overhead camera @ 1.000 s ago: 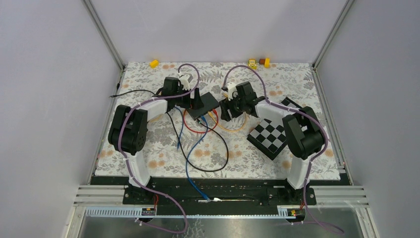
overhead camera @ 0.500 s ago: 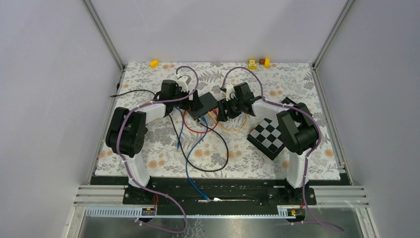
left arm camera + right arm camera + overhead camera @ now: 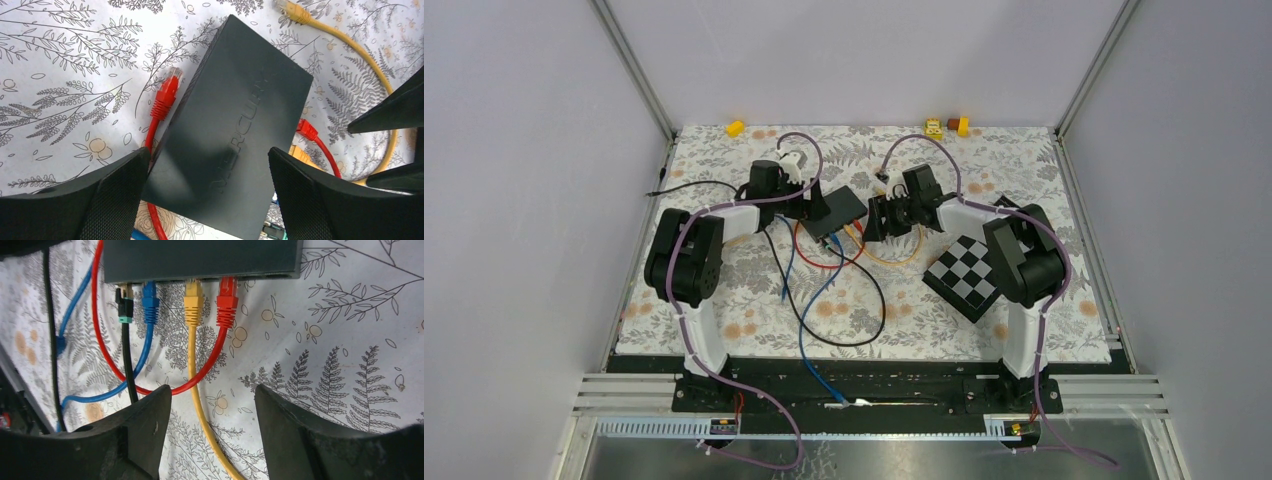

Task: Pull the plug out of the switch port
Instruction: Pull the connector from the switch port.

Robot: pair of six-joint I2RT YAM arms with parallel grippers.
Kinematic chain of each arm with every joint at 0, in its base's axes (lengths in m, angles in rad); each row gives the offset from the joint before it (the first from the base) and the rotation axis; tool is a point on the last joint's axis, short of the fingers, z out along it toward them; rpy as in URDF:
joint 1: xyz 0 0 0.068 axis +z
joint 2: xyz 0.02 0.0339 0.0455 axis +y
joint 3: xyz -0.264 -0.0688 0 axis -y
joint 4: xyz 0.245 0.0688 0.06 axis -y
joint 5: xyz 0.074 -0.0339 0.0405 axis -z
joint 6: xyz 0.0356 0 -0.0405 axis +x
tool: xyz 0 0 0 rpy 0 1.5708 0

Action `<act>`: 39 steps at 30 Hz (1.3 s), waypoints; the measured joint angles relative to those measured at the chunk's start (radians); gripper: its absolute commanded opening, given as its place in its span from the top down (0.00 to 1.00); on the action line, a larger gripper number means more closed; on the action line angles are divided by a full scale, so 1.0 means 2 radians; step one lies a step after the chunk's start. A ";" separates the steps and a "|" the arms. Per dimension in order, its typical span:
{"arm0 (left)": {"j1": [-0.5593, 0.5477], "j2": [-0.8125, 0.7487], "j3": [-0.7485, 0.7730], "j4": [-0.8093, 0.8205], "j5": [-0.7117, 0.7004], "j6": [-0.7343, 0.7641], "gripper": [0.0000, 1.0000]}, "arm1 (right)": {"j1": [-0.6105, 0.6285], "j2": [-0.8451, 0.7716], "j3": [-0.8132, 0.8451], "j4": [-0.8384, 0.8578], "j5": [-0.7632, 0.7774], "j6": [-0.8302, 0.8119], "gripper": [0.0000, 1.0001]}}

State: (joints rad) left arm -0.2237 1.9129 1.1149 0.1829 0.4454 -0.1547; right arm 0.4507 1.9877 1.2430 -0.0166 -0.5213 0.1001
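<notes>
From above, the switch (image 3: 839, 212) sits mid-table between my two grippers, with cables (image 3: 824, 290) spilling toward the near side. Its ports are too small to read there.

My right wrist camera shows them. Four plugs sit in a row in the switch's ports, in that camera's order: black plug (image 3: 124, 305), blue plug (image 3: 150, 302), yellow plug (image 3: 193, 302), red plug (image 3: 227, 302). My right gripper (image 3: 207, 400) is spread wide, holding nothing, just short of that row and roughly in line with the yellow and red ones.

My left wrist camera shows the switch's top instead, and two unplugged ends: a loose red plug (image 3: 167, 92) lying against its side and a loose yellow plug (image 3: 292, 10) apart from it. My left gripper (image 3: 207, 160) straddles the switch, a finger at each side. I can't tell if the pads press it.

Only the top view shows one checkerboard (image 3: 966, 275) to the right and three yellow blocks (image 3: 735, 128) along the far edge.
</notes>
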 measured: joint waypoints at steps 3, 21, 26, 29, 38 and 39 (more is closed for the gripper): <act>0.000 0.008 0.000 -0.001 0.004 -0.001 0.16 | -0.011 0.002 0.000 0.011 -0.015 0.014 0.33; -0.002 -0.050 -0.107 0.005 0.056 -0.002 0.24 | -0.041 0.055 0.006 0.057 -0.111 0.090 0.43; -0.018 -0.067 -0.133 0.018 0.056 0.002 0.22 | -0.049 0.073 0.015 0.072 -0.142 0.108 0.46; -0.024 -0.069 -0.137 0.023 0.054 0.002 0.21 | -0.057 0.081 0.015 0.083 -0.160 0.119 0.48; -0.029 -0.070 -0.140 0.030 0.053 0.002 0.17 | -0.076 0.103 0.020 0.108 -0.195 0.145 0.53; -0.030 -0.070 -0.140 0.031 0.052 0.002 0.16 | -0.077 0.107 0.023 0.110 -0.200 0.150 0.54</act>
State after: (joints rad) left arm -0.2829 1.7733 0.8349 0.2440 0.5503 -0.1509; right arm 0.2958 2.2017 1.2888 0.2039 -0.9203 0.4004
